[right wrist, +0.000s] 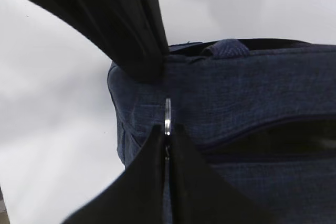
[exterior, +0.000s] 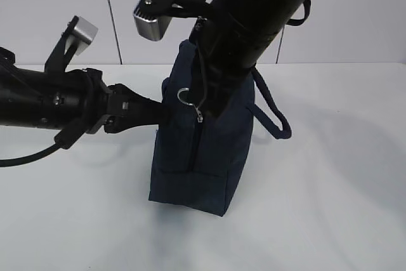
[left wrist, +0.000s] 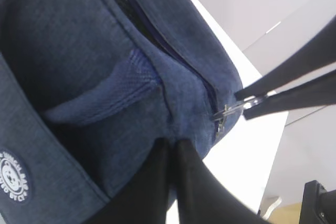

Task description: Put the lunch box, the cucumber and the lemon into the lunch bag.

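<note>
White bench (exterior: 330,207) bears the upright navy bag (exterior: 209,163); left gripper (left wrist: 173,148) is pinched closed on the bag's side fabric; right gripper (right wrist: 167,129) is clamped on the zipper's ring pull (right wrist: 167,113).

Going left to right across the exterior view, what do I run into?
Left arm → left gripper, shut on the bag's side fabric → metal ring pull → lunch bag → loop handle. The right arm comes down over the bag's top, so I leave it out of the order.
</note>
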Tool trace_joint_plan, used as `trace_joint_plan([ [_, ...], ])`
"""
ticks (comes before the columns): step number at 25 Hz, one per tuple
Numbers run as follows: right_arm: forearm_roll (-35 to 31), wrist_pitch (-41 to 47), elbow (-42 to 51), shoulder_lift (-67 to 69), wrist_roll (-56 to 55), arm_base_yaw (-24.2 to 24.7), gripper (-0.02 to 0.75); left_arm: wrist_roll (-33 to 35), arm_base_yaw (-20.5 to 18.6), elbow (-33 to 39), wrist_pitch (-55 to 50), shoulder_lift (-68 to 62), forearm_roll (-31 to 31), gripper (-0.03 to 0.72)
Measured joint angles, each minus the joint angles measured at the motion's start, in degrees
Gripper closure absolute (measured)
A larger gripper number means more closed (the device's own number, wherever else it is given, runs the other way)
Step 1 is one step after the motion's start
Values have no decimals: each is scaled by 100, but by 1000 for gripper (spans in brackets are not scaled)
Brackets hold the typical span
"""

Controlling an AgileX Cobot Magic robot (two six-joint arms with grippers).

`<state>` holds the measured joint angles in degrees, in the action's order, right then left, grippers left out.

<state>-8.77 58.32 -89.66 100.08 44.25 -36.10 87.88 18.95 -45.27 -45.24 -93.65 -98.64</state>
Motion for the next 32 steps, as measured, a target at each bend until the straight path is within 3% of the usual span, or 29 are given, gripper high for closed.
trace_joint_plan([
  [18,210,-41,-355,60,-44,96,730,-221,0,0,-31,101,322,694],
  [26,-226,48,-366,171,52,169,730,-525,0,0,2,158,561,694],
  [32,-518,437,-374,171,125,169,730,-1159,0,0,14,338,1229,694],
])
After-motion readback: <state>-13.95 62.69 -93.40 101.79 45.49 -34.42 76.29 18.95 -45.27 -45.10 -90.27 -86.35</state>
